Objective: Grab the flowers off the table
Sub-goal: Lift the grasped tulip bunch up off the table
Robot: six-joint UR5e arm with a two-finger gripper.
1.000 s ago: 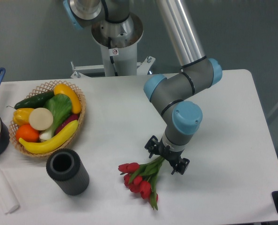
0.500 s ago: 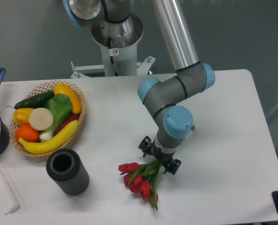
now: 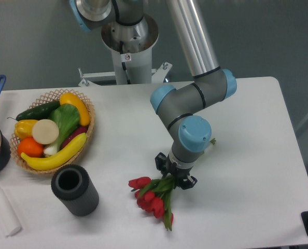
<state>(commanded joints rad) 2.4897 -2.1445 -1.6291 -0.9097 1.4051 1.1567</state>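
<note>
Compared with one second ago, the gripper [image 3: 173, 176] is now sitting further left and lower, right over the stems, and the flowers [image 3: 153, 197] are lying slightly turned, their red heads a little more to the left. The black jaws are appearing closed around the green stems. The flowers are resting on the smooth matte white table [image 3: 257, 155], near its front edge. The tulips are showing glossy red buds and long green leaves.
</note>
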